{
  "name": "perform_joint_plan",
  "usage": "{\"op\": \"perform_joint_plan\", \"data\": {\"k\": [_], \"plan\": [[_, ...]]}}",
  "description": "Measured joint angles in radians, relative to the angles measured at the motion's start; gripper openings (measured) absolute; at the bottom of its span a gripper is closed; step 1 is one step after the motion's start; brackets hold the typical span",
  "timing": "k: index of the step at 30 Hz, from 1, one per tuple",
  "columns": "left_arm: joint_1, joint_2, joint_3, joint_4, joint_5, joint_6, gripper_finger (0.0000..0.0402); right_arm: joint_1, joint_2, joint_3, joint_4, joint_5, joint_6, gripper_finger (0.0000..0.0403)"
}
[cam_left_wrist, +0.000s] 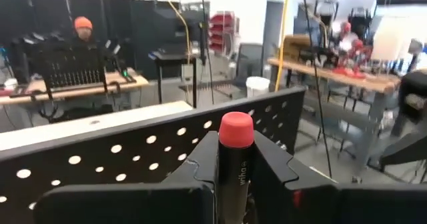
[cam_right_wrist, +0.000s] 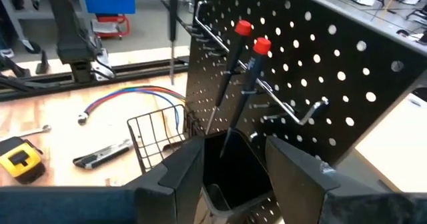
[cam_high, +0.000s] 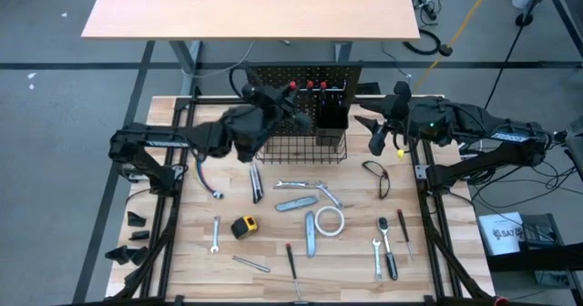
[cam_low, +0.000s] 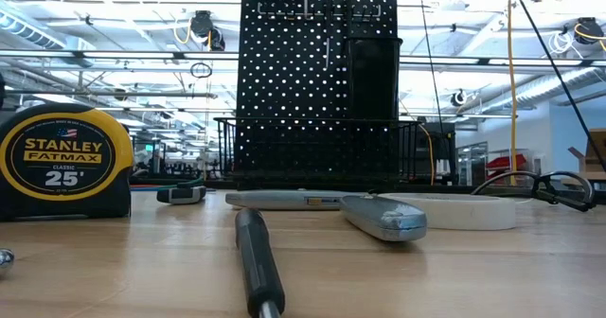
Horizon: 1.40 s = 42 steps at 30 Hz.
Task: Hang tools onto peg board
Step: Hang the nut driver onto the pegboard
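The peg board (cam_high: 305,76) stands upright at the table's far edge, with a wire basket (cam_high: 305,147) along its base and a black cup holder (cam_high: 331,115) on its face. Two red-capped screwdrivers (cam_right_wrist: 243,28) stand in a wire rack on the board, above the cup. My left gripper (cam_high: 293,101) is up at the board's top edge, shut on a third red-capped screwdriver (cam_left_wrist: 235,131). My right gripper (cam_high: 369,133) hovers to the right of the cup holder (cam_right_wrist: 233,174), open and apart from it. The other tools lie on the table. My left gripper pinches the screwdriver's black handle (cam_left_wrist: 234,163) between its two fingers, just below the red cap (cam_left_wrist: 236,128). The fingers reach in level from the table's left and near side and lie across the handle. The screwdriver stands upright, cap up, lifted clear of the table.
On the table lie a tape measure (cam_high: 243,226), a white tape roll (cam_high: 330,219), utility knives (cam_high: 296,203), wrenches (cam_high: 216,233), a pair of glasses, a ratchet (cam_high: 387,247) and a dark screwdriver (cam_high: 291,260). A coloured cable (cam_high: 205,178) lies at the left.
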Motion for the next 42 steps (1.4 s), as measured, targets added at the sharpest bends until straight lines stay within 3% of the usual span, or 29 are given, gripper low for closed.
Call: {"op": "perform_joint_plan", "data": {"k": [4,10,42], "plan": [[-0.024,0.036,0.000,0.116,-0.084,0.100,0.0047,-0.014,0.000,0.000,-0.012,0.000,-0.007,0.0155],[-0.019,0.076,0.000,0.175,-0.129,0.150,0.0047,-0.024,0.000,0.000,-0.014,0.000,-0.024,0.0155],[0.062,0.110,0.000,0.181,-0.110,0.124,0.0047,-0.024,0.000,0.000,-0.037,0.000,-0.038,0.0155]]}}
